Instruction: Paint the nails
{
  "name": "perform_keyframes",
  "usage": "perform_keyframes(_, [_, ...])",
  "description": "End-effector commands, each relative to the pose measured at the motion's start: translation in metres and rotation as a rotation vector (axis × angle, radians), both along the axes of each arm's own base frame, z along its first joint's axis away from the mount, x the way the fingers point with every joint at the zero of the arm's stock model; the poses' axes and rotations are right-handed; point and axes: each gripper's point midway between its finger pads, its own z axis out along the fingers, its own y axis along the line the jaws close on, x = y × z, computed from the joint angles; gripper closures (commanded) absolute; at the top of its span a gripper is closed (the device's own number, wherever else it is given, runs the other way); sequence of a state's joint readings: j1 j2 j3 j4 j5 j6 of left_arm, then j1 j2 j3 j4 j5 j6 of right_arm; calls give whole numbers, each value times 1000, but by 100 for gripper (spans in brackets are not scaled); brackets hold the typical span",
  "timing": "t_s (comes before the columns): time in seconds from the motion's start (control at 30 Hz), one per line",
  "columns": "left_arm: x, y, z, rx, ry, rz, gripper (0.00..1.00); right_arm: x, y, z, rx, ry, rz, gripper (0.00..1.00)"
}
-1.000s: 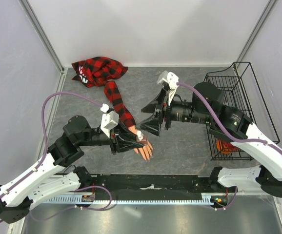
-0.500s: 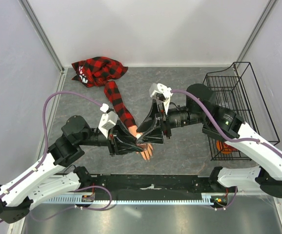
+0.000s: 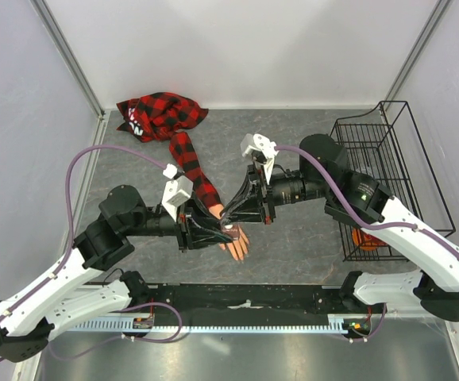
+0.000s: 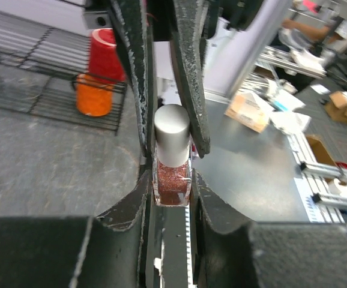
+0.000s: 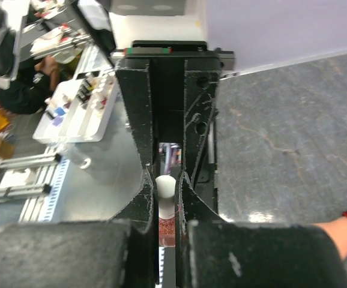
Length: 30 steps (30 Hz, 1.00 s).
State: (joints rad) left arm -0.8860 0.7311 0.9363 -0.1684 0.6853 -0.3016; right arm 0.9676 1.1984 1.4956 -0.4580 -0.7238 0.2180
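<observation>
A small bottle (image 4: 172, 183) of reddish glitter polish with a white cap (image 4: 172, 133) is held upright by its body in my shut left gripper (image 4: 172, 187). My right gripper (image 5: 165, 195) is shut on the cap (image 5: 165, 187), its fingers (image 4: 188, 78) reaching in from the far side. Both grippers meet over the peach mannequin hand (image 3: 237, 243), which lies flat below the left gripper (image 3: 216, 231) and right gripper (image 3: 231, 220). The hand extends from a red-and-black plaid sleeve (image 3: 192, 168). The nails at its fingertips are too small to make out.
A black wire basket (image 3: 382, 135) stands at the right of the table with an orange cup (image 4: 93, 96) and a red cup (image 4: 104, 53) in it. The rest of the plaid shirt (image 3: 160, 113) is bunched at the back left. Walls enclose the table.
My right arm swung left and down to the bottle, and its jaws went from wide open to shut on the cap. The left gripper kept hold of the bottle.
</observation>
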Motion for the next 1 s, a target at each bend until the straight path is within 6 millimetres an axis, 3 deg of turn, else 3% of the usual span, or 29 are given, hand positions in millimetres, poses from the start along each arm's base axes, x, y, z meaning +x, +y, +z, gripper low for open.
perform_keyframes(0.0, [42, 15, 31, -41, -75, 282, 98, 15, -3, -4, -15, -25, -97, 100])
perform_keyframes(0.13, [101, 40, 30, -22, -133, 628, 98, 35, 4, -9, -51, 19, -261, 100])
perform_keyframes(0.2, [122, 48, 27, 1, -170, 742, 98, 78, 0, -20, -108, -12, -620, 100])
perform_keyframes(0.23, [140, 57, 28, 4, -177, 852, 98, 56, 5, -23, -150, -15, -677, 100])
perform_keyframes(0.27, [148, 57, 26, 17, -194, 882, 98, 59, 4, -27, -174, -20, -785, 100])
perform_keyframes(0.3, [154, 58, 27, 26, -214, 908, 98, 78, -3, -38, -216, -55, -975, 100])
perform_keyframes(0.37, [166, 52, 28, 33, -217, 942, 98, 68, 6, -50, -242, -27, -990, 100])
perform_keyframes(0.43, [167, 41, 28, 31, -213, 908, 98, 68, 12, -60, -267, -41, -1000, 100])
perform_keyframes(0.53, [163, 25, 24, 32, -204, 828, 98, 73, 6, -59, -271, -74, -1023, 97])
perform_keyframes(0.6, [154, 18, 17, 42, -192, 765, 98, 73, 3, -50, -242, -89, -1013, 86])
perform_keyframes(0.63, [150, 16, 14, 43, -188, 740, 98, 73, 2, -51, -243, -93, -1004, 70])
perform_keyframes(0.7, [134, 12, 8, 38, -177, 661, 98, 74, -5, -44, -231, -117, -978, 59])
perform_keyframes(0.8, [114, 10, -6, 66, -149, 566, 98, 75, -15, -36, -237, -180, -925, 50])
perform_keyframes(0.97, [94, 13, -19, 87, -79, 498, 98, 56, -26, -13, -176, -208, -754, 41])
